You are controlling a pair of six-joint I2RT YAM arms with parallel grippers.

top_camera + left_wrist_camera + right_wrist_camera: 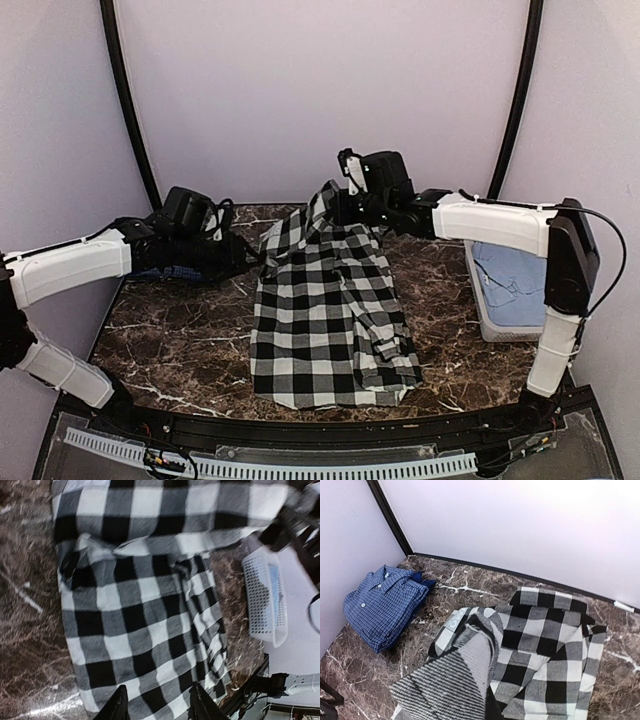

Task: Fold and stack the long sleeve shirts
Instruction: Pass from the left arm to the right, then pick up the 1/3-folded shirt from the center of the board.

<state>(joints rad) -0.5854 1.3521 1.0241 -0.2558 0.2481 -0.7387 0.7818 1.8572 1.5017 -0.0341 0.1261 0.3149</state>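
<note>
One shirt folded, one under way.
The dark blue fine-checked shirt (385, 602) lies folded far left on the desk (160, 340); my right claw (342, 192) grips the raised sleeve of the black-and-white checked shirt (330, 320) mid-desk, my left claw (160, 705) released. Stacking remains.

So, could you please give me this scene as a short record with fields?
checked shirt: lying on the marble table, left sleeve lifted by the right gripper
blue shirt: folded, far left corner
basket: right edge of table, light blue cloth inside
left gripper: open, at the checked shirt's left edge
right gripper: shut on the checked shirt
</note>
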